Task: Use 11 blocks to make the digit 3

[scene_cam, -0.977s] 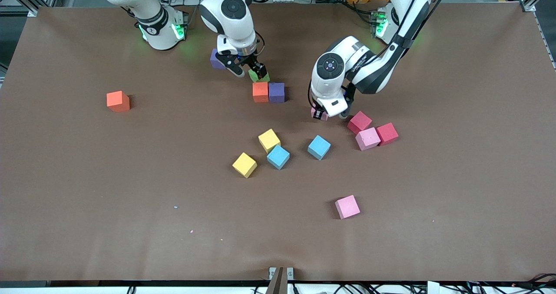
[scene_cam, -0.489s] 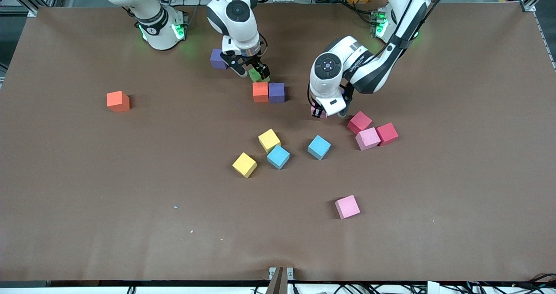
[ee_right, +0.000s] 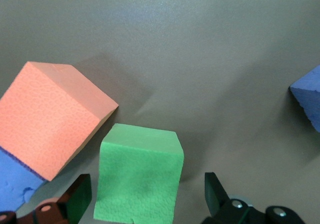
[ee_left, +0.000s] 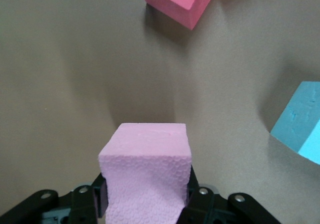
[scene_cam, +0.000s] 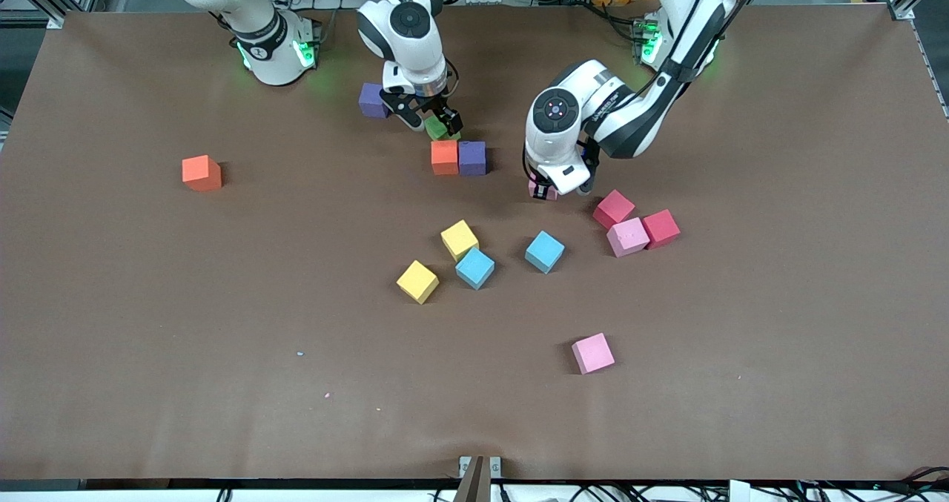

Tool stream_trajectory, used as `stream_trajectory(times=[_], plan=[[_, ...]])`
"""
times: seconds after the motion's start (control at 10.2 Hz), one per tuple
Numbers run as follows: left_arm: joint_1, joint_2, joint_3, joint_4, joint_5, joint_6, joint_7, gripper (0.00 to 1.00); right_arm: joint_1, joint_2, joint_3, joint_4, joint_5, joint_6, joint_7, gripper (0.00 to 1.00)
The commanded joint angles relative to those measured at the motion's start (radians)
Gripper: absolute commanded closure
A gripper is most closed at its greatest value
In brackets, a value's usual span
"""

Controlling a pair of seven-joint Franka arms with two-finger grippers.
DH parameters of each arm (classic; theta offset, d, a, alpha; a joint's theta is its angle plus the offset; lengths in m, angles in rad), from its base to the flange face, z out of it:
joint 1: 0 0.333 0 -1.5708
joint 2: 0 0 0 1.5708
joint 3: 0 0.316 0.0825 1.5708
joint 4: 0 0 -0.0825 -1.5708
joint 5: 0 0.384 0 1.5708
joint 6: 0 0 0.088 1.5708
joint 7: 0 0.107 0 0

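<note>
My left gripper [scene_cam: 543, 189] is shut on a pink block [ee_left: 145, 169], just above the table beside the red block [scene_cam: 614, 209]. My right gripper [scene_cam: 437, 125] is open. Its fingers [ee_right: 215, 194] stand apart on either side of the green block [ee_right: 140, 179], which rests on the table against the orange block [scene_cam: 445, 156]. That orange block touches a purple block [scene_cam: 472, 157]. Loose on the table lie two yellow blocks [scene_cam: 460, 239] [scene_cam: 417, 281], two light blue blocks [scene_cam: 474, 267] [scene_cam: 545, 251], another red block [scene_cam: 660, 228] and a pink one [scene_cam: 628, 236] between the reds.
A second orange block [scene_cam: 202, 173] sits alone toward the right arm's end. Another purple block [scene_cam: 373, 100] lies near the right arm's base. A lone pink block [scene_cam: 592, 353] lies nearest the front camera. The brown table [scene_cam: 222, 339] is wide around these.
The left gripper has shifted a little toward the orange and purple pair with the pink block in it. The right arm's wrist has drawn slightly away from its base; the green block stays put.
</note>
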State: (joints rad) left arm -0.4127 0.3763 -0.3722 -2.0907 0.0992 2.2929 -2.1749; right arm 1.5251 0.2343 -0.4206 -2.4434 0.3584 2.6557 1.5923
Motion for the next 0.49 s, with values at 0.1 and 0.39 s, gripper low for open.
stream_trajectory(times=[0.1, 0.39], plan=[[-0.014, 0.018, -0.002, 0.008, -0.009, 0.007, -0.02, 1.0, 0.024, 0.014, -0.009, 0.004, 0.024, 0.009, 0.011, 0.0], [-0.018, 0.018, -0.002, 0.001, -0.01, 0.065, -0.149, 1.0, 0.039, 0.034, -0.009, 0.006, 0.024, 0.007, -0.003, 0.0]])
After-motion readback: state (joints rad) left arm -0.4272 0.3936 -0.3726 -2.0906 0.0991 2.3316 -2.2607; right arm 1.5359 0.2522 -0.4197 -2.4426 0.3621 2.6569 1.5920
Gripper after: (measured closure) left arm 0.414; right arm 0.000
